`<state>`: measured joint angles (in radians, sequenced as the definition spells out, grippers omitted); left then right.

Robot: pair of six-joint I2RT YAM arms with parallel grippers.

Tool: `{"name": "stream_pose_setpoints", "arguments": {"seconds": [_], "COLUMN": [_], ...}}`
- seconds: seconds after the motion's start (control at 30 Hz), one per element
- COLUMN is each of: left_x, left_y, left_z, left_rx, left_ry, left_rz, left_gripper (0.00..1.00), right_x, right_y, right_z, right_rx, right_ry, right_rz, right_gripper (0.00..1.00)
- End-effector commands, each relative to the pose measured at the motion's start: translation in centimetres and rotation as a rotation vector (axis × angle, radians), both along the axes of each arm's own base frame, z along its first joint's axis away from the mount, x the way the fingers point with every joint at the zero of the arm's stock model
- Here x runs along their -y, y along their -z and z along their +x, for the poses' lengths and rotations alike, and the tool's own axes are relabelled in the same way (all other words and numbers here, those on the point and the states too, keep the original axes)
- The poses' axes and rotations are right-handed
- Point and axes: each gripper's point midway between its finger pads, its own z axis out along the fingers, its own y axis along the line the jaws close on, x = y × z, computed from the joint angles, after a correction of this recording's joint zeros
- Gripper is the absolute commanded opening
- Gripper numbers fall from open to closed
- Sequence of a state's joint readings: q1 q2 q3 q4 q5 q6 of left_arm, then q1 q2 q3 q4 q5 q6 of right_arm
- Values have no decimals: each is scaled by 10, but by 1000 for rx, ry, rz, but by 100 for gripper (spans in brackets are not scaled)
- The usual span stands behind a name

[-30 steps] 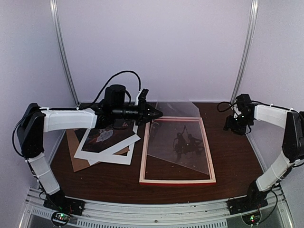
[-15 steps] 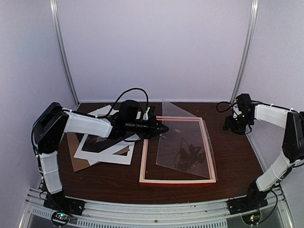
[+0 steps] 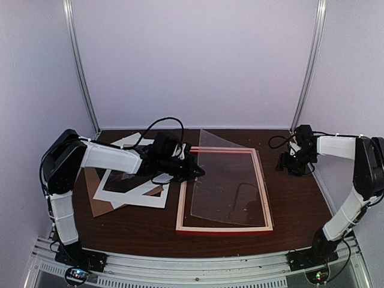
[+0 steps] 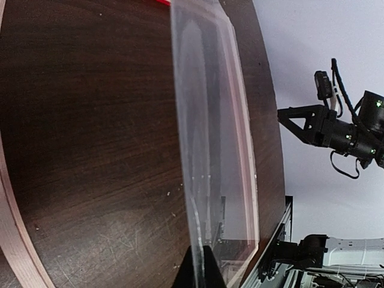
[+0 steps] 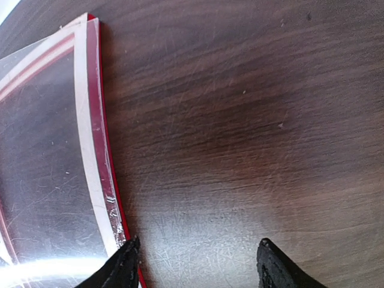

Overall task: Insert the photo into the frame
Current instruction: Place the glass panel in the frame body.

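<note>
The frame (image 3: 180,204) lies back up on the dark table, pale wood with a red outer edge. A clear sheet (image 3: 231,180) rests slanted over it, its far corner past the frame's back edge. My left gripper (image 3: 198,173) is shut on the sheet's left edge; the left wrist view shows the sheet (image 4: 216,150) edge-on between the closed fingertips (image 4: 201,267). My right gripper (image 3: 287,163) is open and empty, low beside the frame's right strip (image 5: 102,156). The photo (image 3: 123,182) lies left of the frame in a paper stack, mostly hidden by my left arm.
A white mat (image 3: 141,195) and a brown backing board (image 3: 99,204) lie in the stack at the left. Another white sheet (image 3: 129,141) pokes out behind the left arm. Booth walls and metal posts close in the back and sides.
The left gripper has sunk and drawn the clear sheet flatter onto the frame. The right gripper has moved left toward the frame's right strip and opened slightly wider.
</note>
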<state>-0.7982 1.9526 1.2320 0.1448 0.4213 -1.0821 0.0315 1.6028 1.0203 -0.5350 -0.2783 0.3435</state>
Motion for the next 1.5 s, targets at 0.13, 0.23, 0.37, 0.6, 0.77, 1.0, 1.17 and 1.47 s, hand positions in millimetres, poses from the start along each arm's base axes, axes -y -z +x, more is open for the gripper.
{"name": "stream_pose_setpoints", "arguments": {"seconds": [0.13,0.23,0.37,0.6,0.77,1.0,1.17,1.47], "left_x": [-17,-20,-27,-32,-28,-28,-28,-30], "left_y": [7,10,13,16,14,15,15,14], "left_z": [1,0,0,0,1,3,4,9], "left_rx": [20,14,14,16,17,18,21,34], "left_ry": [-25,-30,-50,-73,-66,-73,-80,-99], "left_rz": [84,98,119,126,117,119,122,123], "left_gripper": [0,0,0,0,0,0,0,0], "right_x": [-27,-31,-34,-40,-42,-43,-44,-45], "right_y": [15,19,25,28,27,26,26,26], "right_z": [5,5,6,9,11,13,14,16], "right_rx": [-7,-17,-34,-37,-37,-35,-32,-31], "right_ry": [-88,-98,-103,-122,-132,-135,-140,-148], "right_rz": [21,19,19,20,18,21,22,24], "right_gripper": [73,73,73,74,75,75,75,75]}}
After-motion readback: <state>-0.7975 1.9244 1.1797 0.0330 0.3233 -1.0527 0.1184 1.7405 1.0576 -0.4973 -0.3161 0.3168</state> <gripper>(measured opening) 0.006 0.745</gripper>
